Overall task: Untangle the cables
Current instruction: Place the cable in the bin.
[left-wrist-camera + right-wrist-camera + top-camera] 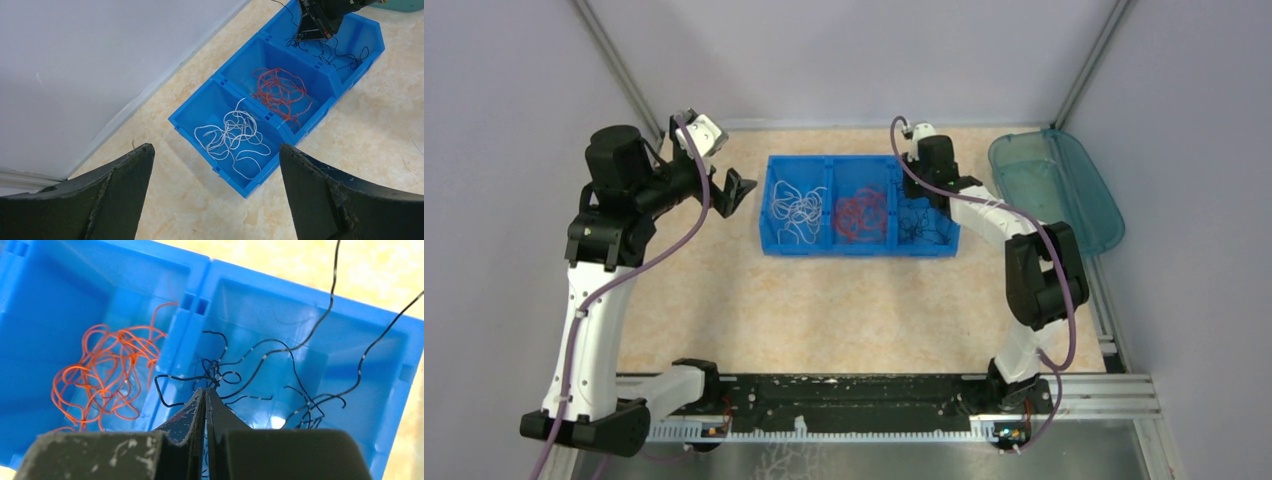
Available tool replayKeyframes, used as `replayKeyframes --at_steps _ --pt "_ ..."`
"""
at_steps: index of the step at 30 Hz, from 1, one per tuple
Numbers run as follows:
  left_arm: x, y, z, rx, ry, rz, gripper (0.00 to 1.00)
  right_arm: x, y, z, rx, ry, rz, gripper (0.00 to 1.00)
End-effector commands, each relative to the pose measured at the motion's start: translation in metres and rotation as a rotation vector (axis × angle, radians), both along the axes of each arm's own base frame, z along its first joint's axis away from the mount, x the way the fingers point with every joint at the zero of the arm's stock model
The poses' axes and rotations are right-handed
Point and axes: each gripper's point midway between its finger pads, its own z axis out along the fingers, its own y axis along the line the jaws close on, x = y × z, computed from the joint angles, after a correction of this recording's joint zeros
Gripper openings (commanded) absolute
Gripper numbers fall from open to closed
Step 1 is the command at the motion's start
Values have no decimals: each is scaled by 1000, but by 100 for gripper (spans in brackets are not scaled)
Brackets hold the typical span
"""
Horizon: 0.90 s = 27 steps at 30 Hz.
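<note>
Right pincer (205,390) grips black cables (216,381), plain only from its wrist.

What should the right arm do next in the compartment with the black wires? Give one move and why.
Probably lift slowly: the right gripper is shut, seemingly pinching the black wires at their knot inside the blue bin, so raising should draw one strand free.
</note>
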Motion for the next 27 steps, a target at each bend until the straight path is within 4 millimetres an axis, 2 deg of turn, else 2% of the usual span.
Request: replayKeyframes --at_steps 1,13,16,18,20,22,23,24,25,27 --pt "0 3 4 1 -25 13 100 13 -5 6 69 -43 -61 2" --pt "2 5 1 6 -21 20 100 3 -21 -56 6 61 -106 0" --pt "4 6 -7 7 -1 27 100 0 -19 -55 20 64 -101 0" --pt "8 9 -14 5 19 37 100 1 -14 -34 55 37 -89 14" --pt "14 13 -20 0 41 50 100 3 -10 4 99 -29 -76 33" --pt "19 15 -23 -9 60 52 100 8 -11 47 139 -97 -68 47" --pt "21 16 -23 -13 64 53 100 9 -13 77 180 -143 -62 52" --pt "22 16 -23 -16 66 52 100 11 -17 96 220 -162 -62 56" --pt "22 16 -23 -16 65 49 100 15 -22 111 252 -176 -67 62" --pt "22 15 -22 -15 60 41 100 23 -37 129 280 -194 -95 67"
